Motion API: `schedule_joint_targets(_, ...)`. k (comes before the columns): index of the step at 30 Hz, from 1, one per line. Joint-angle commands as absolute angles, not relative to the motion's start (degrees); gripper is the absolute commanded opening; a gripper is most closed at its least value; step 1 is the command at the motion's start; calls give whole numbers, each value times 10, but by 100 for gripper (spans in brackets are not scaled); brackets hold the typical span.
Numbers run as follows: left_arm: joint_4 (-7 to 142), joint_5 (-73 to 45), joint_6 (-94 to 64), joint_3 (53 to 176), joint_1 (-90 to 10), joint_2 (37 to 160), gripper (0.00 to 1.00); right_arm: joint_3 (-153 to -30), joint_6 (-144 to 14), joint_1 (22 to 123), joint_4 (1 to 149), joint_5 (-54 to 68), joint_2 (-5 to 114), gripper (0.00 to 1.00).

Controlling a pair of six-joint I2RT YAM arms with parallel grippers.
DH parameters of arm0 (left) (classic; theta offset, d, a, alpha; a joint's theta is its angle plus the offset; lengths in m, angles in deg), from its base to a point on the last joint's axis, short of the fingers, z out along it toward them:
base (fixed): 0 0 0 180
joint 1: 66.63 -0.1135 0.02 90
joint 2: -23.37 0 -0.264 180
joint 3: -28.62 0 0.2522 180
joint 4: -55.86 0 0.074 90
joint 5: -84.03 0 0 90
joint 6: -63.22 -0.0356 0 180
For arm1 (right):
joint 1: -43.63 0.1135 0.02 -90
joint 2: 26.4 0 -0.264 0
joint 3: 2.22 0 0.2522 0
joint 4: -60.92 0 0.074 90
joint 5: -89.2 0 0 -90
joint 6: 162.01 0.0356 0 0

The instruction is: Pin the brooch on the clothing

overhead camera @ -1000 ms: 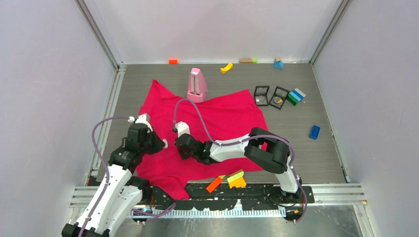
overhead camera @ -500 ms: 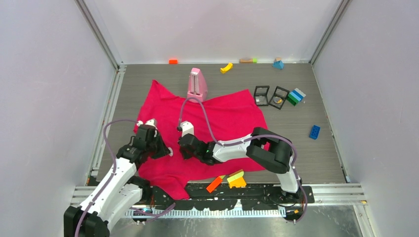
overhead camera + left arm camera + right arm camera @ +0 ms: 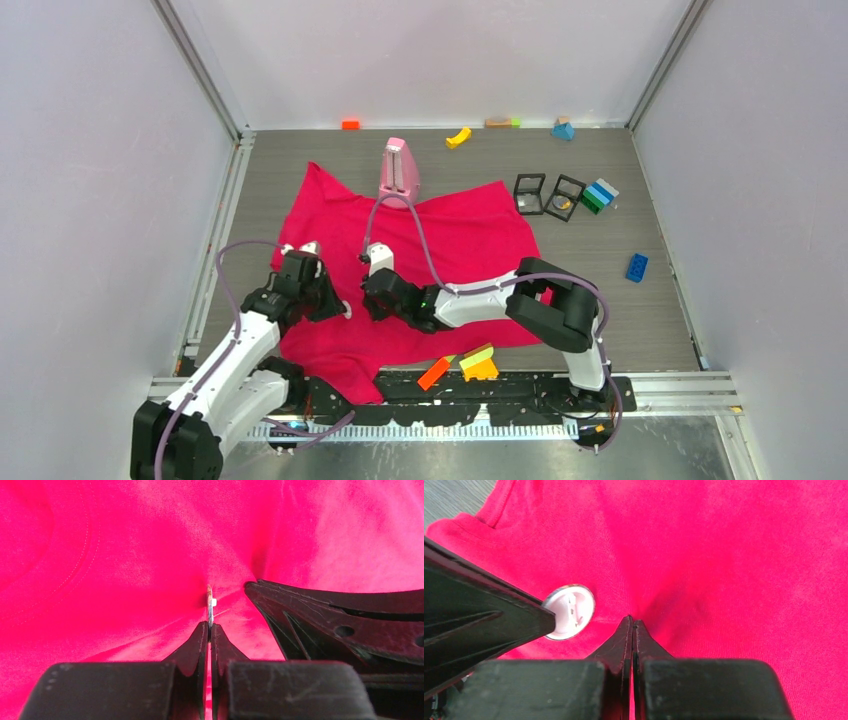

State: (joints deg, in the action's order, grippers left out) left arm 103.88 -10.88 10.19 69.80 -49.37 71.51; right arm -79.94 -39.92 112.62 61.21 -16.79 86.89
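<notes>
The clothing (image 3: pixel 455 240) is a crimson-pink T-shirt spread on the grey table, and it fills both wrist views (image 3: pixel 125 555) (image 3: pixel 734 555). My left gripper (image 3: pixel 338 308) (image 3: pixel 210 626) is shut on the brooch (image 3: pixel 210 602), a thin round disc seen edge-on, its far edge touching puckered cloth. The right wrist view shows the brooch's (image 3: pixel 570 611) white back beside the left finger (image 3: pixel 479 617). My right gripper (image 3: pixel 370 303) (image 3: pixel 631 619) is shut on a pinch of the shirt right next to the brooch, with creases running to its tips.
A pink metronome-shaped object (image 3: pixel 400 172) stands at the shirt's far edge. Two black square frames (image 3: pixel 545 195) and a green-blue block stack (image 3: pixel 599 194) lie to the right. A blue block (image 3: pixel 636 266) sits further right, and orange and yellow blocks (image 3: pixel 465 363) lie near the front rail.
My left arm has mainly moved down, bringing the brooch close to the right gripper. The right gripper has barely shifted; both stay shut.
</notes>
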Motion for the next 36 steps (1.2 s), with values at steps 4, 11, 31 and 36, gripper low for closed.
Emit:
schedule_joint_targets(4,1017,-115,93,705,-492,722,0,-798,-406,1126,586,-158,825,1)
schedule_joint_targets(11,1009,-114,94,702,-492,729,0,-798,-415,1129,584,-135,829,1)
schedule_joint_targets(31,1000,-114,93,703,-492,750,0,-797,-439,1137,578,-122,832,1)
schedule_joint_targets(36,993,-119,95,702,-492,754,0,-798,-444,1138,579,-114,836,1)
